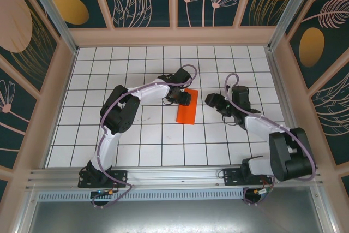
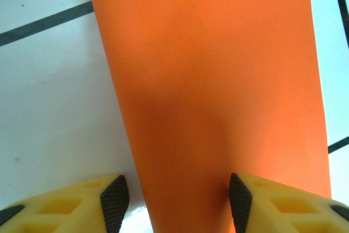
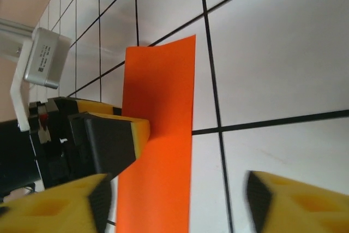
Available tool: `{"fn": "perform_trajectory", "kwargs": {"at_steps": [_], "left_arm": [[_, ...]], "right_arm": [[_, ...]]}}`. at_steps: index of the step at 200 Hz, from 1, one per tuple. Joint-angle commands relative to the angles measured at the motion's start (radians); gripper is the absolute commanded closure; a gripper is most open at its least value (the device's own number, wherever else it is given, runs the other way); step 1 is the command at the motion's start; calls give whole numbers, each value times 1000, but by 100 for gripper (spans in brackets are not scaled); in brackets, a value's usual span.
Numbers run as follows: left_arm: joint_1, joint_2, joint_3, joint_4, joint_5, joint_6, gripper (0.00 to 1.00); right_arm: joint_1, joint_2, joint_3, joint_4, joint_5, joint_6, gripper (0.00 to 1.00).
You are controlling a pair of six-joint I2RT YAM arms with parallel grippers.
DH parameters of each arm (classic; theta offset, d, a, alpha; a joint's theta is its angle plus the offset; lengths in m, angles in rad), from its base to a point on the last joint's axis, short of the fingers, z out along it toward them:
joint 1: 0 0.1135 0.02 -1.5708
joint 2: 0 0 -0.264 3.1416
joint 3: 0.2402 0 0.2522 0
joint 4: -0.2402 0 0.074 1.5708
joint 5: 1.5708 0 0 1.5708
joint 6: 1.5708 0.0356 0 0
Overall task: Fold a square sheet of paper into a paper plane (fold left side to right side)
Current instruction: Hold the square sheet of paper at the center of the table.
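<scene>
The square sheet of paper (image 1: 186, 112) lies on the white grid table as a narrow orange strip, doubled over lengthwise. My left gripper (image 1: 182, 97) stands over its far end, open. In the left wrist view the paper (image 2: 218, 80) runs between the left gripper's (image 2: 178, 200) jaws: the right fingertip (image 2: 240, 200) is over the sheet, the left one is off its edge over bare table. My right gripper (image 1: 214, 102) hovers to the right of the strip, open and holding nothing. In the right wrist view the strip (image 3: 158, 135) passes under the left gripper. The paper plane is out of view.
Wooden walls (image 1: 64, 80) close the table in on the left, back and right. An aluminium rail (image 1: 174, 174) with both arm bases runs along the near edge. White tiles (image 1: 142, 140) lie bare in front of the paper.
</scene>
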Motion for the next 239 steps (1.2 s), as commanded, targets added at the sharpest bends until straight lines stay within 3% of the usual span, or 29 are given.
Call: {"fn": "perform_trajectory", "kwargs": {"at_steps": [1, 29, 58, 138, 239], "left_arm": [[-22, 111, -25, 80, 45, 4, 43], [-21, 108, -26, 80, 43, 3, 43], [-22, 109, -26, 79, 42, 3, 43], [-22, 107, -26, 76, 37, 3, 43], [-22, 103, -27, 75, 35, 4, 43]], "right_arm": [[36, 65, 34, 77, -31, 28, 52], [62, 142, 63, 104, -31, 34, 82], [97, 225, 115, 106, -37, 22, 100], [131, 376, 219, 65, -9, -10, 100], [137, 448, 252, -14, 18, -48, 100]]}}
